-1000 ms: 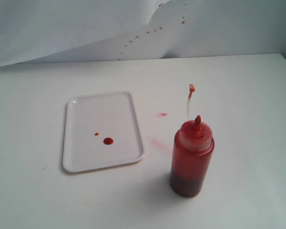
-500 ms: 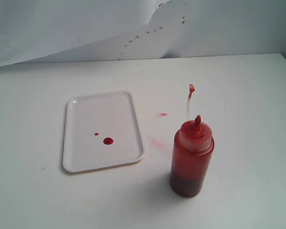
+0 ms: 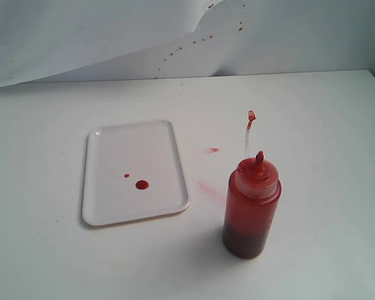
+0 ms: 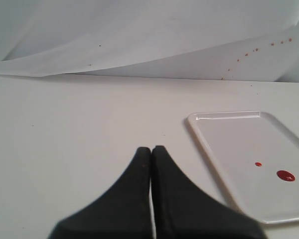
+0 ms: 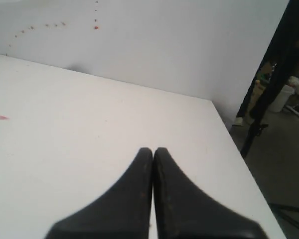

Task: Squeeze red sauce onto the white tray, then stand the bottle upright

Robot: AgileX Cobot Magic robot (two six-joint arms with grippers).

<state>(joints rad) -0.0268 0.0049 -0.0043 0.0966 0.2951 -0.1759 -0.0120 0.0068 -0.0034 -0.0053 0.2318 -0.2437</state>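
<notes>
The bottle point(image 3: 252, 209) stands upright on the table at the right, dark red sauce in its lower part, its tethered tip cap point(image 3: 251, 115) sticking up. The white tray point(image 3: 112, 206) lies flat to its left and holds two drops of red sauce point(image 3: 142, 184), one large and one small. In the left wrist view the tray point(image 4: 224, 144) and the sauce drops point(image 4: 285, 175) show beside my left gripper point(image 4: 151, 148), which is shut and empty. My right gripper point(image 5: 153, 150) is shut and empty over bare table. Neither gripper shows in the exterior view.
Pinkish smears point(image 3: 207, 186) mark the table between tray and bottle. A white backdrop sheet point(image 3: 112, 37) with small red spatters hangs behind. The table's right edge point(image 5: 239, 159) drops off to the floor, where a dark stand point(image 5: 269, 89) rises.
</notes>
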